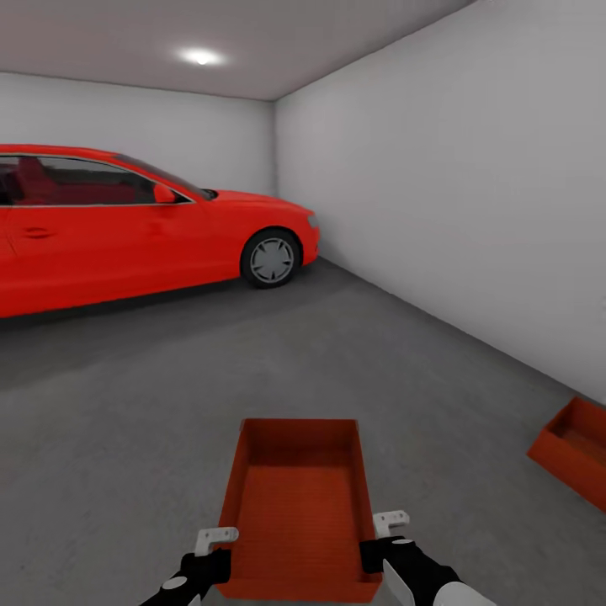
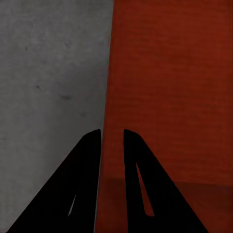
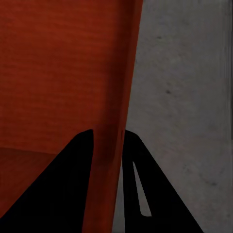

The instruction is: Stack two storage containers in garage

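Head view has the left gripper [image 1: 220, 551] and right gripper [image 1: 380, 539] each clamped on a side wall of the red bin [image 1: 299, 505], held over the grey garage floor [image 1: 126, 404] (second bin [image 1: 576, 450] sits by the right wall, red car [image 1: 126, 231] beyond).

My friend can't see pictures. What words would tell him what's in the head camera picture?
A robot's left end effector and right end effector each grip a side wall of a red-orange storage container above a grey garage floor. A second container lies tilted near the white wall at right, and a red car is parked behind.
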Available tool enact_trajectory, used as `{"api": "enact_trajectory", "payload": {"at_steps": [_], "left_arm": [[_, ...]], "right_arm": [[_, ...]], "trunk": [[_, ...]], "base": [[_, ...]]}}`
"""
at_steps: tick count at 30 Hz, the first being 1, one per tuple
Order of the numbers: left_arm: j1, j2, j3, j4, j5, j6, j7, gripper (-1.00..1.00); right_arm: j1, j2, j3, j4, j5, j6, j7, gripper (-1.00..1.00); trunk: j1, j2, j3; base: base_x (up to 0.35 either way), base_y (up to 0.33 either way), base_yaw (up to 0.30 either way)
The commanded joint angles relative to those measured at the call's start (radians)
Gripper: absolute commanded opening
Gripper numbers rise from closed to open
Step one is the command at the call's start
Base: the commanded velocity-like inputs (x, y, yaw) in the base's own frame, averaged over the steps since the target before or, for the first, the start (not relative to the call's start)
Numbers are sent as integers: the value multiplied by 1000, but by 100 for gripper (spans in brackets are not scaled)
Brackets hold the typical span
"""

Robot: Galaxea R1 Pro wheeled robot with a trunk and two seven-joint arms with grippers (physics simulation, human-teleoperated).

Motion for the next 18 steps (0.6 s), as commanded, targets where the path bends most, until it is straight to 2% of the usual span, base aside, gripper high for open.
{"api": "enact_trajectory", "payload": {"at_steps": [1,10,18], "left_arm": [[-1,9,-24,-3,5,-3,6,-100],[-1,9,-24,-3,5,-3,6,-100],[-1,9,-24,-3,5,-3,6,-100]], "right_arm": [[0,-1,68,3,-13,7,30,-100],[0,-1,67,3,-12,7,42,-100],[0,-1,67,2,-12,7,44,-100]], "trunk": [[0,0,-1],[0,0,-1],[0,0,-1]], "base": [[275,145,-283],[261,142,-283],[199,109,-283]]}}
